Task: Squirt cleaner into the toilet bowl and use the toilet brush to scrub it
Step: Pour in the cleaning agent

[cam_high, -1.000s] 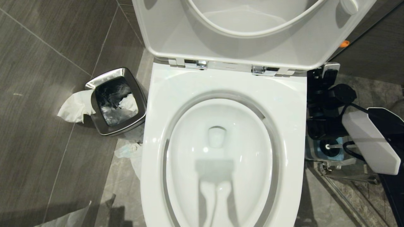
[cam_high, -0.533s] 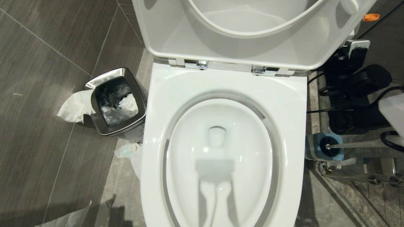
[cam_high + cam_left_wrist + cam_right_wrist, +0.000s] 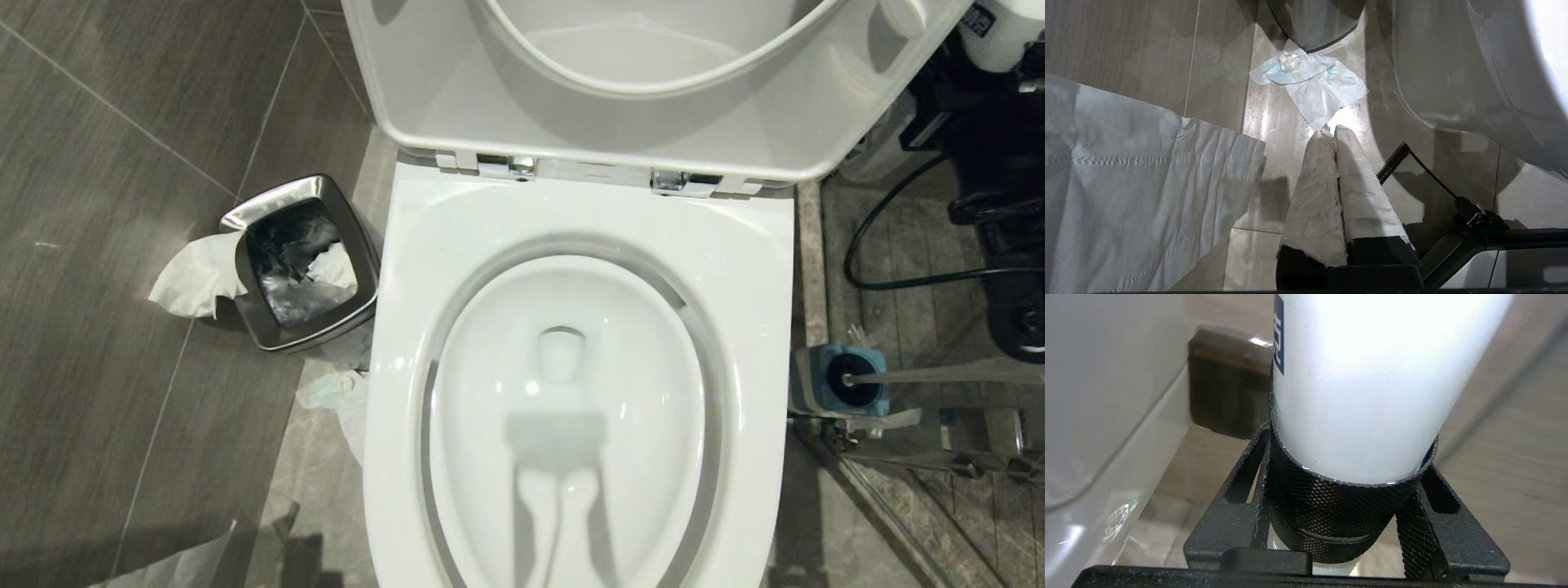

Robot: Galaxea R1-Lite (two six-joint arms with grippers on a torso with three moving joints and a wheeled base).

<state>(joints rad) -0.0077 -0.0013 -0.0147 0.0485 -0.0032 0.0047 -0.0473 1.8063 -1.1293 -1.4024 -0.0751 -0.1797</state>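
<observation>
**Holding a white bottle beside the raised lid**

Gripping a smooth white cylindrical bottle (image 3: 1363, 388) with a dark blue label, my right gripper (image 3: 1347, 506) has its black textured fingers (image 3: 1237, 514) pinched around the bottle's lower part; in the head view the bottle (image 3: 1000, 28) sits at the far right corner, just past the raised lid.

Item: glossy white ceramic toilet bowl (image 3: 588, 220), seat and lid up, oval basin filling the middle of the head view; no blue tint shows in the water.

Item: toilet brush with straight pale handle (image 3: 939, 376) and black bristle head, seated in its squat blue-topped holder (image 3: 812, 384) on the floor, against the bowl's right edge.

Item: small square steel waste bin (image 3: 298, 261), dark liner and crumpled white tissue inside, by the bowl's far left corner. Loose white tissue (image 3: 1310, 83) lies on the grey tile floor (image 3: 98, 269) near the bin.

Item: my left gripper (image 3: 1333, 130), parked low over the floor, its paper-wrapped fingers (image 3: 1314, 192) pressed together on nothing.
</observation>
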